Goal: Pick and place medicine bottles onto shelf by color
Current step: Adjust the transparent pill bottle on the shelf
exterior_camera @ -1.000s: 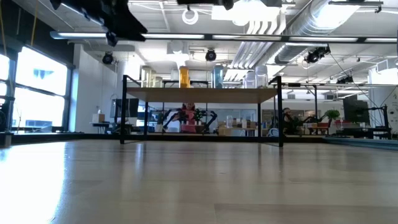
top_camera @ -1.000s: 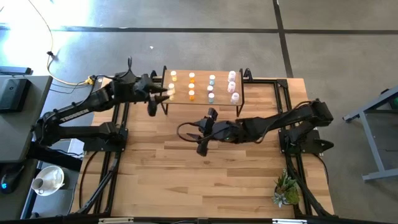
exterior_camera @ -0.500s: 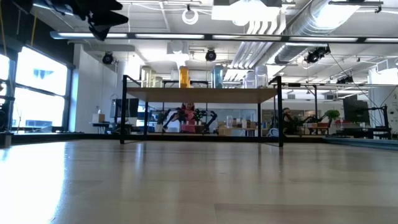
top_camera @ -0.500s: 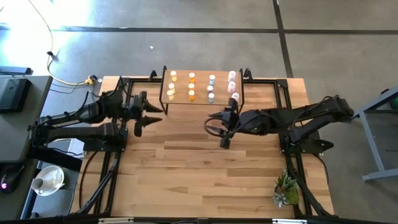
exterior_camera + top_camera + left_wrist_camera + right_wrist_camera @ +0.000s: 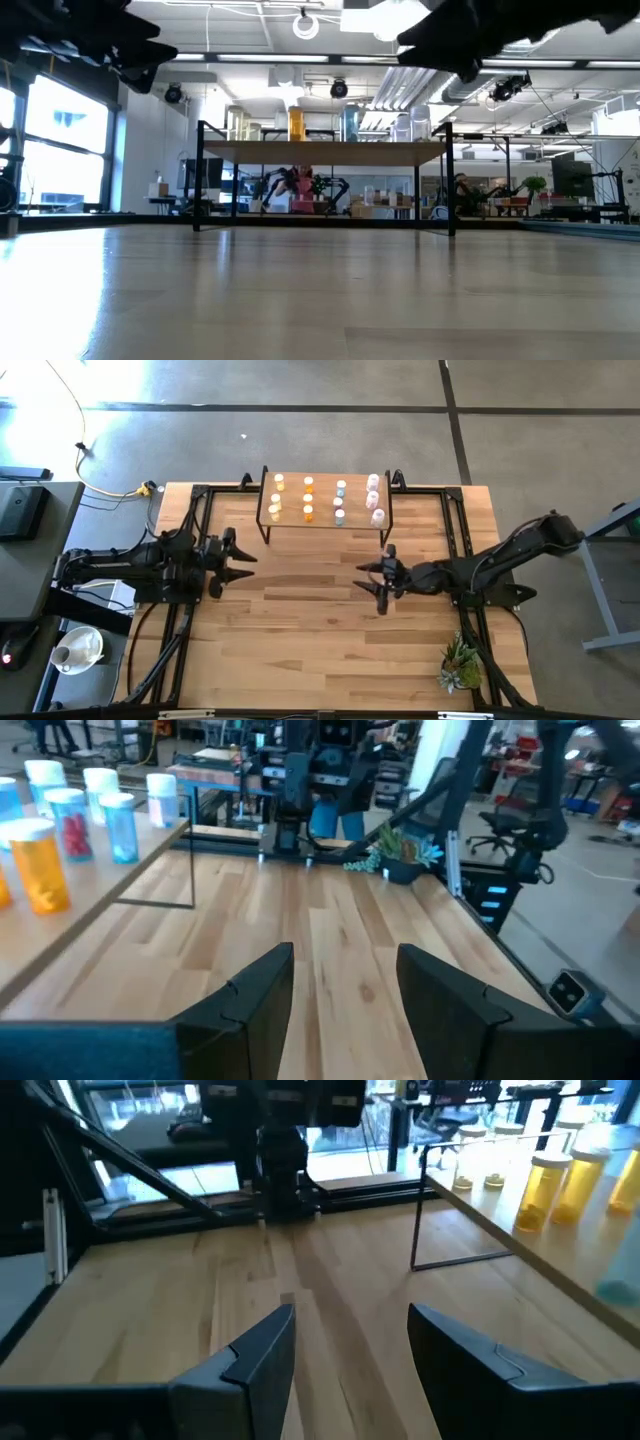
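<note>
1. Two sets of jaws hang over the bare wooden surface, both part open with nothing between them.
2. Left jaws sit at the surface's left edge; the shelf stands off to their right and ahead, well apart.
3. Right jaws are near mid-surface, the shelf off to their left and ahead, near but not touching.
4. About ten medicine bottles stand upright on the shelf in columns: yellowish, orange, pale blue-tinted, pinkish.
5. Seen past the left jaws, an orange bottle stands nearest, clear ones beyond.
6. Seen past the right jaws, orange bottles line the shelf edge.
7. One small potted plant sits to the near right of the right jaws, well apart.
</note>
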Available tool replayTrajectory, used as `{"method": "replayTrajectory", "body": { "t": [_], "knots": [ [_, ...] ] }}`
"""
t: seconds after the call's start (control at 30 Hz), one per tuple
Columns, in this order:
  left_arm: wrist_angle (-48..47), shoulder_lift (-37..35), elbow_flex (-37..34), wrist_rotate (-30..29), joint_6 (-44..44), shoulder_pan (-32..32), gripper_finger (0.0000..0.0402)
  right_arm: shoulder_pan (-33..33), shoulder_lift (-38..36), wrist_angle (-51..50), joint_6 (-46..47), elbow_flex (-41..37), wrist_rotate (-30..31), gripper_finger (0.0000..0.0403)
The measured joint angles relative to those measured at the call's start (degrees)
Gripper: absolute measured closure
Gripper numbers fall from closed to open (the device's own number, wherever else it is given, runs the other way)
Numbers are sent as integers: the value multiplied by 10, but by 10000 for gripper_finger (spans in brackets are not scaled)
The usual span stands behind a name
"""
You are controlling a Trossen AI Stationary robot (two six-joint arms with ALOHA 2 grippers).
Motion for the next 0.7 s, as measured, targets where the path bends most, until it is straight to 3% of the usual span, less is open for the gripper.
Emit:
{"method": "replayTrajectory", "body": {
  "t": [0.3, 0.53, 0.7],
  "knots": [
    [34, -42, -61, 0, -17, -24, 232, -7, -79, 14, -16, -55, 69, 217],
    [80, -52, -95, 0, -16, -27, 232, -50, -129, -17, -52, -52, 177, 217],
    [98, -51, -120, 0, -16, -27, 232, -111, -144, -46, -48, -52, 159, 217]
  ]
}}
